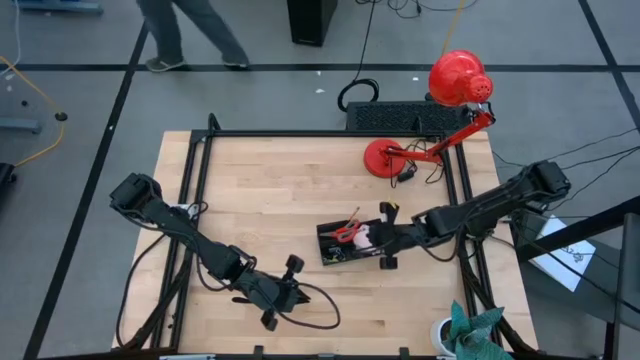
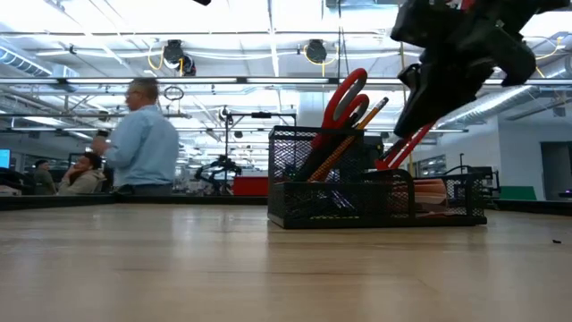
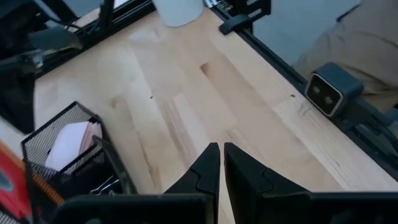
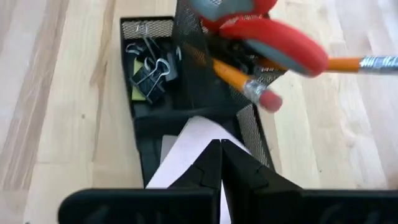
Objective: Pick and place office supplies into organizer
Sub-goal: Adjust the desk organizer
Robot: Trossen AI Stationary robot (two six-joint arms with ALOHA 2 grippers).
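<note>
The wooden desk (image 1: 270, 190) carries a red desk lamp (image 1: 440, 110) at its far right and a black mesh organizer (image 1: 352, 244) right of centre. The right claw (image 4: 221, 146) hangs clenched and empty just above the organizer's white-pink sticky-note pad (image 4: 186, 152). The left claw (image 3: 222, 149) is likewise clenched on nothing, well above bare wood at the desk's near edge, left of the organizer. In the organizer's tall cup stand red-handled scissors (image 4: 267, 31) and orange pencils (image 4: 239, 81); a side compartment holds black binder clips (image 4: 149, 71) over a yellow piece (image 4: 135, 93).
</note>
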